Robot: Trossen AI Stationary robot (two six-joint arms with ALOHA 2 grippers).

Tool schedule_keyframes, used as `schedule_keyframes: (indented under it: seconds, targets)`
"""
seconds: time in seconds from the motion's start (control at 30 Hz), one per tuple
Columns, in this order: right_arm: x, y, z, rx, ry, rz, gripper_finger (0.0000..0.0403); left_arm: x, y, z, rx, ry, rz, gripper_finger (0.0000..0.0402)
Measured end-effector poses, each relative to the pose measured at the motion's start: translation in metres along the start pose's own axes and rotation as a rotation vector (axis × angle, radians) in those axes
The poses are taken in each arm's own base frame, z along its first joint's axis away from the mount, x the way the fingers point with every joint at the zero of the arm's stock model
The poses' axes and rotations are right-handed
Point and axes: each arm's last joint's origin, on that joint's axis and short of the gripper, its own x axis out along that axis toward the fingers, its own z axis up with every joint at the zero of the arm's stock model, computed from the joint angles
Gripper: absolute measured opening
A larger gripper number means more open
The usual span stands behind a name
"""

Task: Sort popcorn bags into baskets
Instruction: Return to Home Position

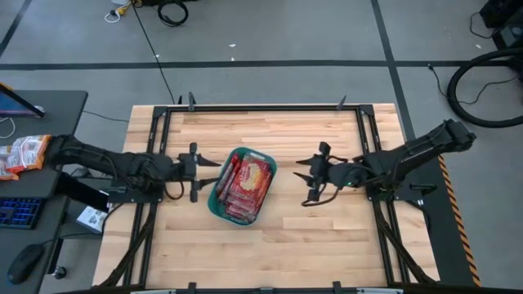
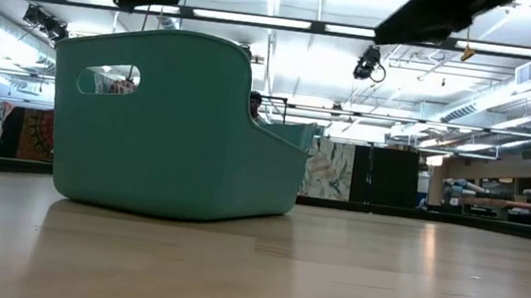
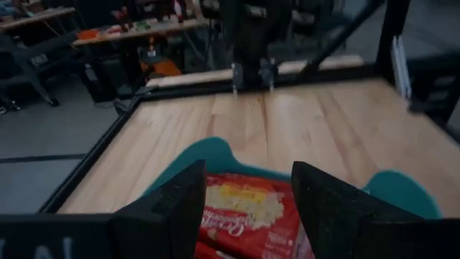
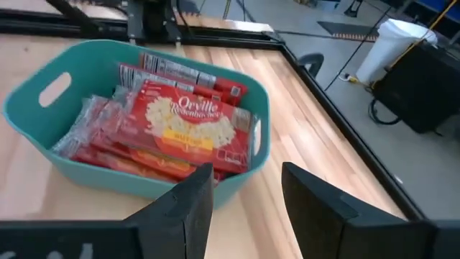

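Wooden worktop (image 1: 319, 245), black-railed edges, workshop beyond; teal bin (image 2: 187, 130) of popcorn bags (image 4: 183, 122) mid-worktop — left gripper (image 1: 203, 173) and right gripper (image 1: 304, 180) flank it, apart, jaws released.

A teal rectangular bin (image 2: 177, 129) of smooth moulded plastic with a soft satin sheen holds flat red popcorn bags (image 4: 187, 122) in glossy, crinkled film that catches the light. Beneath it, the pale wooden table (image 1: 310, 237) is made of jointed planks, smooth and lightly lacquered with visible grain, and is edged by a matt black metal frame (image 1: 261, 107). The two fingers (image 4: 194, 205) of the right gripper (image 4: 246, 176) look matt black and faintly grainy.
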Motion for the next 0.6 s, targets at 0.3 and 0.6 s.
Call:
schedule_keyframes:
  seconds: [0.3,0.6]
  targets:
    - [-0.024,-0.019,-0.026,0.185,-0.105,0.024,0.0169,-0.017,0.019,-0.023,-0.080,-0.110,0.076,0.0208]
    - [-0.031,-0.035,-0.072,0.312,-0.281,0.072,0.0169,-0.028,0.029,-0.046,-0.135,-0.189,0.143,0.0207]
